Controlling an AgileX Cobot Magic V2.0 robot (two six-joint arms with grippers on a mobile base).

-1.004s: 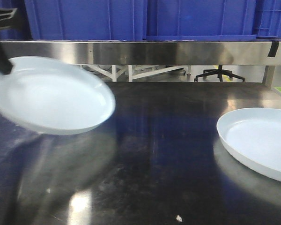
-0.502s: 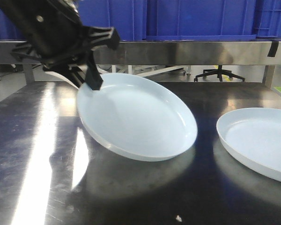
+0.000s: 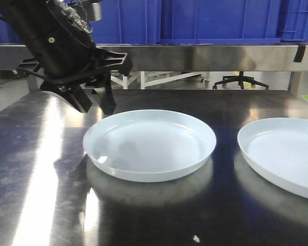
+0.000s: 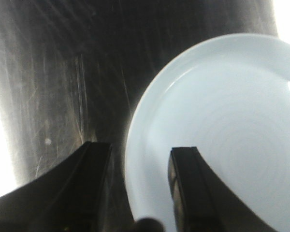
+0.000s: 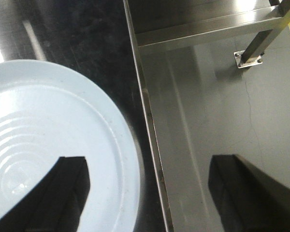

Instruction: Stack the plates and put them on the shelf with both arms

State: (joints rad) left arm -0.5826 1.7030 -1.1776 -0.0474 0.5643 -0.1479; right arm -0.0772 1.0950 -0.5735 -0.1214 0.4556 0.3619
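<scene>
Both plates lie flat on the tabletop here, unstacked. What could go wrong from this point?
1. The right plate lies close to the tabletop edge, and the open right gripper straddles that edge. A nudge might push the plate off.
2. The open left gripper straddles the rim of the centre plate, so a sideways move could catch the rim and drag or tip it.

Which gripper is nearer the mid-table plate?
Left. The left gripper hangs open just above the middle plate, at its rim; the right gripper is open over the other plate.
</scene>
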